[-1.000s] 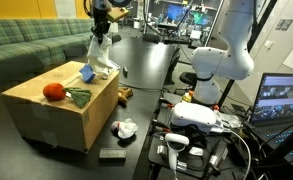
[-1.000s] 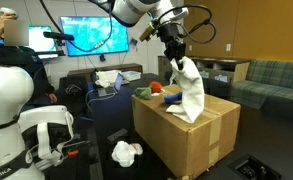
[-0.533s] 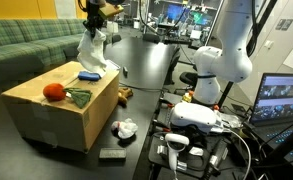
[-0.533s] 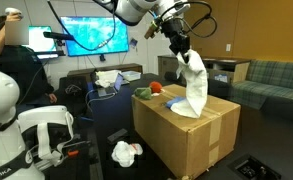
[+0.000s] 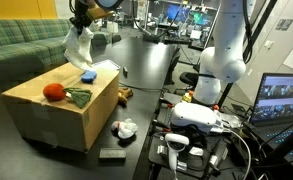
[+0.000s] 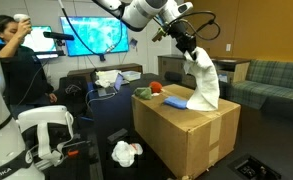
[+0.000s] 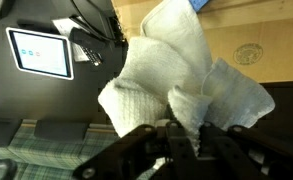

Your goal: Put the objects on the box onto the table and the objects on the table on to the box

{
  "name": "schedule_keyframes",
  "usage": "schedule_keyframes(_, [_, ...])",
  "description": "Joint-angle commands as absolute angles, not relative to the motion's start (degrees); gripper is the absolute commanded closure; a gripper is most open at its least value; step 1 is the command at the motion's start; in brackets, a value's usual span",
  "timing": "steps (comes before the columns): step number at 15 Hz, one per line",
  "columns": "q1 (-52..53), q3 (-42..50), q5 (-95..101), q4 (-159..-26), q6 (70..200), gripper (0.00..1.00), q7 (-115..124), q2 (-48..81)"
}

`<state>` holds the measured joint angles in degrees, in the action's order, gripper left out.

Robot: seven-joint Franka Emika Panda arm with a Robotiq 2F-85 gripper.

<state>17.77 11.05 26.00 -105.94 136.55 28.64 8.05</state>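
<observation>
Tool (image 6: 189, 50) is pinching the white cloth (image 6: 204, 82), dangling it over the box (image 6: 186, 140) edge near the blue block (image 5: 88, 75).

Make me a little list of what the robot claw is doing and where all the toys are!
claw: shut on the white towel
white towel: hanging from the claw, lifted over the box
on the box: red toy vegetable with green leaves, blue block
on the black table: white wad, black bar, brown plush toy beside the box
</observation>
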Motion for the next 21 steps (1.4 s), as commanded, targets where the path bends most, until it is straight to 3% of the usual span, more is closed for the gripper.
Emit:
schedule_keyframes(1, [12.98,5.98,26.05,-101.74,141.1,0.97,29.2,12.34])
schedule_keyframes(12, [14.16,4.18,25.02,-94.11,147.92,0.97,28.02,25.13])
schedule_keyframes(19, [14.25,3.88,22.85,-93.24,147.16,0.96,24.45,26.83])
schedule_keyframes(20, [13.76,3.16,21.77,-93.85,146.24,0.64,22.55,26.14])
schedule_keyframes(21, [13.46,2.69,20.84,-94.59,145.71,0.63,20.77,25.43])
